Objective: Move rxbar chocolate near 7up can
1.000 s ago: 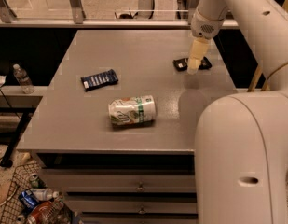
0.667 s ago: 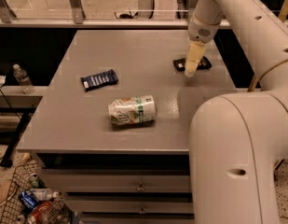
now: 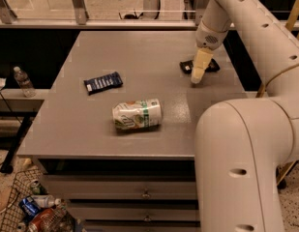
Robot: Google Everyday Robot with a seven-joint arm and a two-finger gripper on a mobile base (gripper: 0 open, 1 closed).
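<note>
The claw is being held lower and nearer the desk's front edge than a second ago; whether it is apart or together cannot be told. The rxbar chocolate, unmoved, is being partly hidden just behind the claw. The 7up can is lying on its side well apart, toward the near left.

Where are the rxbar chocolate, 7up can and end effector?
rxbar chocolate (image 3: pixel 214 65): camera view, wrapper's right end.
7up can (image 3: pixel 137 114): camera view, middle of side.
end effector (image 3: pixel 195 77): camera view, tip, at the rxbar chocolate.
</note>
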